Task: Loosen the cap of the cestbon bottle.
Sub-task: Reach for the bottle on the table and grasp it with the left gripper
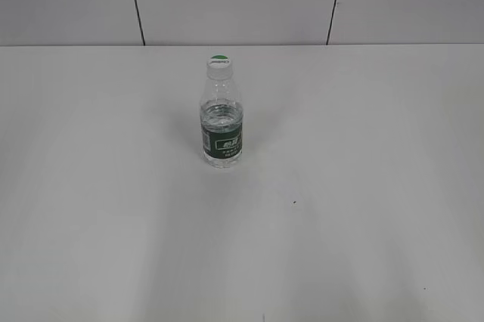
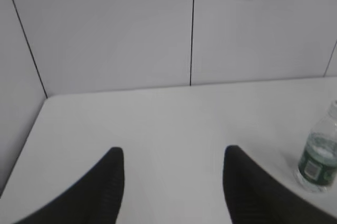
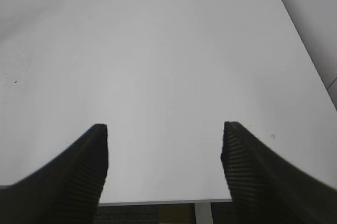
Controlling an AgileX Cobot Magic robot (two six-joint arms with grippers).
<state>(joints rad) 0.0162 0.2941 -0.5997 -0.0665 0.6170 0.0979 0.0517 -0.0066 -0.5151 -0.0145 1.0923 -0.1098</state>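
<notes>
The cestbon bottle (image 1: 222, 122) stands upright near the middle of the white table, clear with a dark green label band. Its white cap (image 1: 218, 61) with a green circle sits on its neck. The bottle also shows at the right edge of the left wrist view (image 2: 318, 160), with its top cut off by the frame. My left gripper (image 2: 172, 153) is open and empty, well to the left of the bottle. My right gripper (image 3: 164, 128) is open and empty over bare table; the bottle is out of that view. Neither gripper shows in the exterior view.
The white table (image 1: 363, 186) runs back to a grey panelled wall (image 1: 242, 1). In the left wrist view the wall (image 2: 131, 29) stands behind the table's far left corner. The right wrist view shows the table's edge (image 3: 163, 201) just beneath the jaws.
</notes>
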